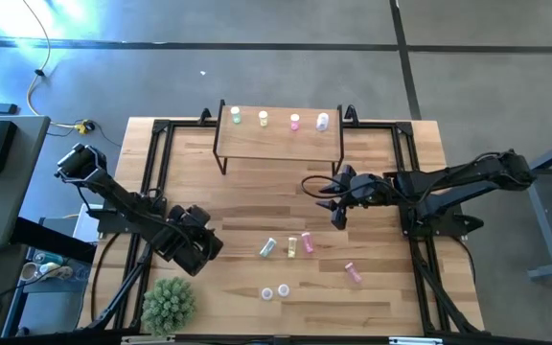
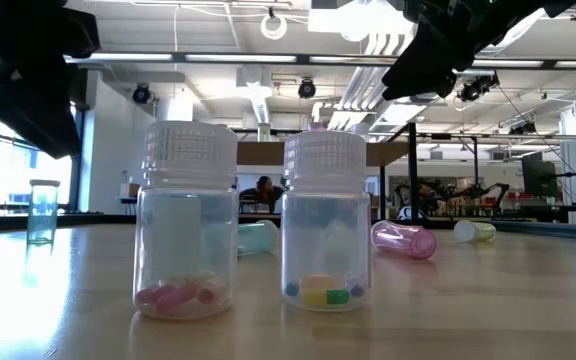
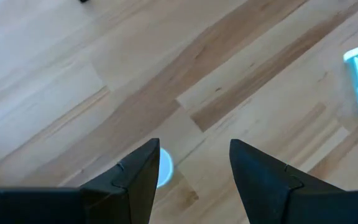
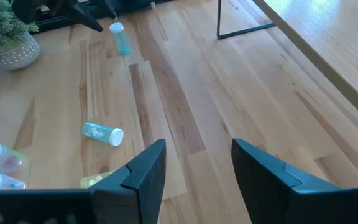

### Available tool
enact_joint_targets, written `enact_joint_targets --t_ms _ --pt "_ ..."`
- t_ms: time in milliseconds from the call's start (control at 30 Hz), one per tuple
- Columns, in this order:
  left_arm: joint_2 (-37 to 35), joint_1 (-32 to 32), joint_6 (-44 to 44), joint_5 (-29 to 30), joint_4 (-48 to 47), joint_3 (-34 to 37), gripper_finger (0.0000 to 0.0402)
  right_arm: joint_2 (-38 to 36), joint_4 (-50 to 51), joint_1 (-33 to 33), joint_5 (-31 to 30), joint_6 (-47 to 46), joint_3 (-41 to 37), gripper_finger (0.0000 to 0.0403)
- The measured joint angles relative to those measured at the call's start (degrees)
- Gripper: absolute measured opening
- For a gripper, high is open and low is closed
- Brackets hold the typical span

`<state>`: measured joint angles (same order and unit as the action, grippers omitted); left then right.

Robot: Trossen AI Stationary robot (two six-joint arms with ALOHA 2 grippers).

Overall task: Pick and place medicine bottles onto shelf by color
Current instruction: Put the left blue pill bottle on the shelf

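Observation:
The shelf [image 1: 281,139] stands at the table's far edge with a green, a yellow, a pink and a white medicine bottle [image 1: 295,121] upright on it. On the table, pale green [image 1: 268,247], yellow [image 1: 292,247] and two pink bottles [image 1: 354,273] lie on their sides. Two clear bottles [image 1: 275,291] stand near the front edge. My left gripper [image 1: 204,251] is open above a small upright teal bottle [image 3: 165,167], whose cap shows beside one finger without touching it. My right gripper [image 1: 336,213] is open over the table's middle, with nothing between its fingers [image 4: 197,146].
A spiky green plant ball [image 1: 169,305] sits at the near left corner, close to my left arm. Black frame rails [image 1: 151,163] run along the table's left and right sides. Bare wood lies between the shelf and the lying bottles.

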<state>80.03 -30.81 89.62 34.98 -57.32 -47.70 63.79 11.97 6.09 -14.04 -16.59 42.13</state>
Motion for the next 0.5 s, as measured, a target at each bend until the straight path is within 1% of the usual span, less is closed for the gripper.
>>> enact_joint_targets --t_ms 167,333,500 --pt "0.00 -0.45 2.64 -1.28 -4.00 0.01 0.0186 0.00 -0.21 0.00 -0.36 -0.05 0.00 0.0174" --pt "0.00 -1.80 4.09 -1.34 -4.04 0.02 0.0186 0.02 -0.24 0.00 -2.37 -0.01 0.00 0.0174" --pt "1.76 -2.38 6.09 -1.64 -4.26 0.11 0.0186 0.02 -0.29 0.00 -2.51 0.06 0.00 0.0174"
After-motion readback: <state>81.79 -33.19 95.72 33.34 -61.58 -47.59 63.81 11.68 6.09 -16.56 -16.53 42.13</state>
